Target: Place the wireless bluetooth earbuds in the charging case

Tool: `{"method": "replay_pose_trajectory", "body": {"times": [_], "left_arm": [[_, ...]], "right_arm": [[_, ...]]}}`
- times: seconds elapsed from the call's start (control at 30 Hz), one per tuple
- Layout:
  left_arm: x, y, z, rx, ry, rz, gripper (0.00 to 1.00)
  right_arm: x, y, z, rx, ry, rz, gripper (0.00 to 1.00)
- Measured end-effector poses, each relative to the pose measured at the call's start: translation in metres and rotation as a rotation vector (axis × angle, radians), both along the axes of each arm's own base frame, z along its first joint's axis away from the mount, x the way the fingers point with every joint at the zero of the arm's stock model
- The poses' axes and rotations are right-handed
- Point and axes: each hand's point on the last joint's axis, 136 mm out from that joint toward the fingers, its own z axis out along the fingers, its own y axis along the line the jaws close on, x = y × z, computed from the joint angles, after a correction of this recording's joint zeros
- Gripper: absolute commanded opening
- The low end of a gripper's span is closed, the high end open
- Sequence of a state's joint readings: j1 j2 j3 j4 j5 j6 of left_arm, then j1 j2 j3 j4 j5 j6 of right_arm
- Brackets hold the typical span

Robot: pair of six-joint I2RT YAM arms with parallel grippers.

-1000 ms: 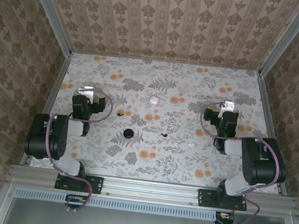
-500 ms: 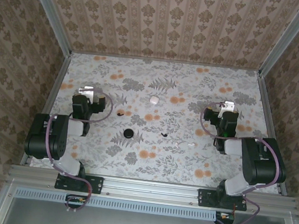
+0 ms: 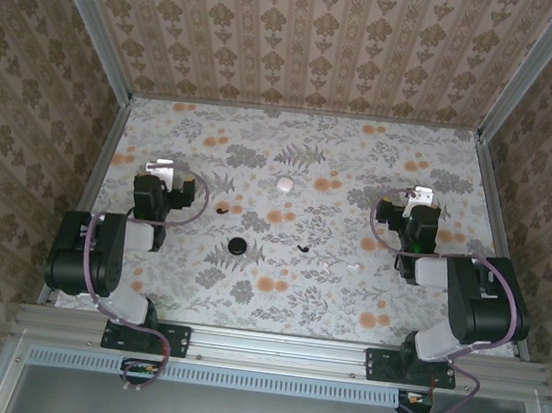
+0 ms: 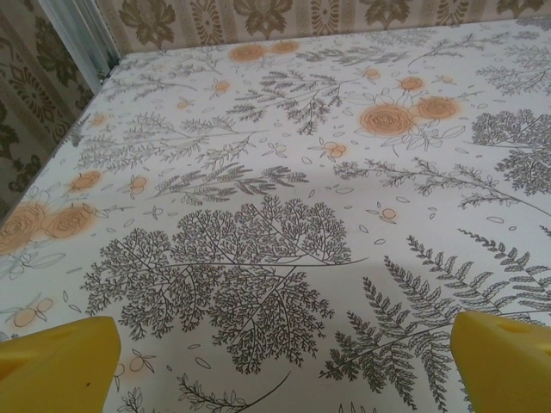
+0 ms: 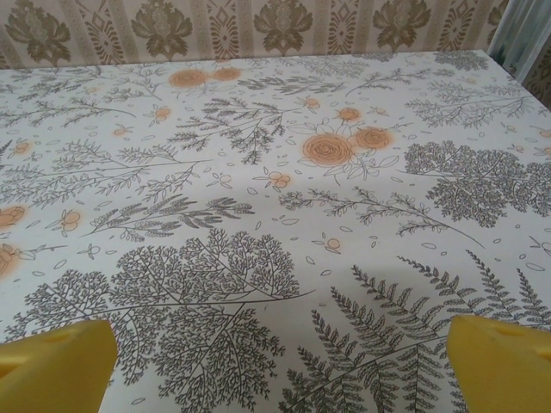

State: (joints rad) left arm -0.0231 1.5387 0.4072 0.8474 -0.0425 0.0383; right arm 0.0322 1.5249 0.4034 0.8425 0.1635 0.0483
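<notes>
A small round black charging case (image 3: 239, 245) lies on the flowered table between the arms. A white round case (image 3: 285, 182) lies farther back. One black earbud (image 3: 221, 209) sits left of centre, another black earbud (image 3: 302, 247) lies near the middle, and a tiny white earbud (image 3: 353, 266) rests to its right. My left gripper (image 3: 160, 165) hovers at the left, well apart from all of them. My right gripper (image 3: 420, 196) is at the right, also apart. Both stand open: the yellow fingertips (image 4: 60, 361) (image 5: 504, 361) sit wide apart over bare cloth.
The flowered tablecloth (image 3: 285, 298) is walled by patterned panels at the back and sides. Metal rails (image 3: 95, 159) run along the left and right edges. Both arms are folded back near their bases at the near edge.
</notes>
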Motion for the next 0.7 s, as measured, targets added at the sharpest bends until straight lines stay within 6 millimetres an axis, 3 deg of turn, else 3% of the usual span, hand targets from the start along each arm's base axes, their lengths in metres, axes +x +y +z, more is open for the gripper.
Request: {"method": "replay_pose_trajectory", "body": {"times": [0.17, 0.3, 0.43, 0.5, 0.57, 0.7], "left_arm": [[-0.01, 0.003, 0.024, 0.006, -0.027, 0.019, 1.0], [-0.017, 0.007, 0.059, -0.014, -0.037, 0.053, 1.0], [-0.023, 0.01, 0.095, -0.068, -0.016, 0.087, 1.0], [-0.03, 0.01, 0.108, -0.108, 0.027, 0.106, 1.0], [-0.037, 0.01, 0.113, -0.146, 0.078, 0.121, 1.0], [-0.059, 0.01, 0.098, -0.241, 0.241, 0.139, 1.0]], "right_arm": [[-0.004, 0.002, 0.025, 0.022, 0.028, 0.007, 1.0], [0.0, 0.007, 0.069, 0.088, 0.01, 0.007, 0.92], [-0.003, 0.02, 0.088, 0.152, 0.06, 0.026, 0.88], [-0.01, 0.041, 0.087, 0.166, 0.116, 0.072, 0.88], [-0.019, 0.075, 0.084, 0.158, 0.182, 0.156, 0.84], [-0.048, 0.154, 0.082, 0.12, 0.296, 0.382, 0.79]]}}
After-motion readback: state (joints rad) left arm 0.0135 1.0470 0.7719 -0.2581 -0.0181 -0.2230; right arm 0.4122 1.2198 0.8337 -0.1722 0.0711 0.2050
